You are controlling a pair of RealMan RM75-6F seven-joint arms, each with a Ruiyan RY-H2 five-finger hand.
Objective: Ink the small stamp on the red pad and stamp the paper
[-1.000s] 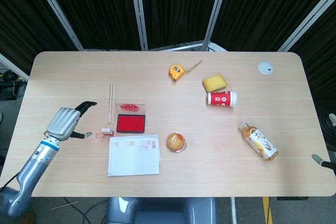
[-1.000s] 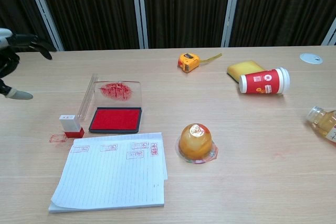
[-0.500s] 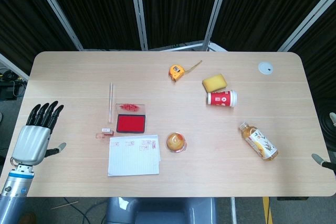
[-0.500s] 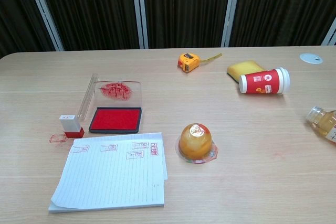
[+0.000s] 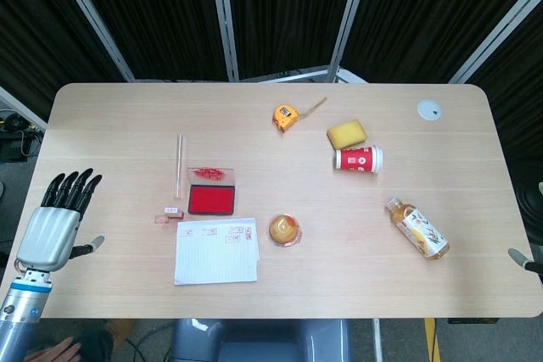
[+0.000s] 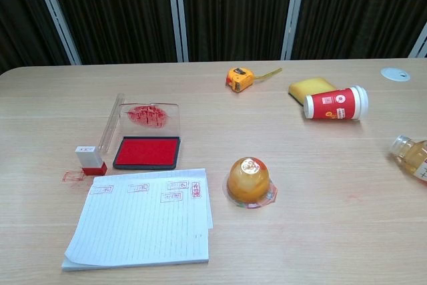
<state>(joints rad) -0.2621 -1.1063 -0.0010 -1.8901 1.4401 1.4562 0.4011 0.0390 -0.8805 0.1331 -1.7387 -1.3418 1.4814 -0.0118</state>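
At the bench's (image 5: 110,125) left edge the left hand (image 5: 53,231) hovers, fingers (image 5: 72,188) wide, holding nothing. The small stamp (image 6: 89,159) stands upright at the red pad's (image 6: 147,152) nine o'clock, just beside it — the paper (image 6: 141,225) lies at the pad's six o'clock. The right hand's fingers cannot be told.

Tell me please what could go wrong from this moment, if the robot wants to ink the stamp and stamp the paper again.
The small stamp stands on the table beside the red pad, and a red mark on the wood next to it suggests ink can miss the paper. The left hand is open at the table's edge, far from the stamp, so a long reach could tip it over.
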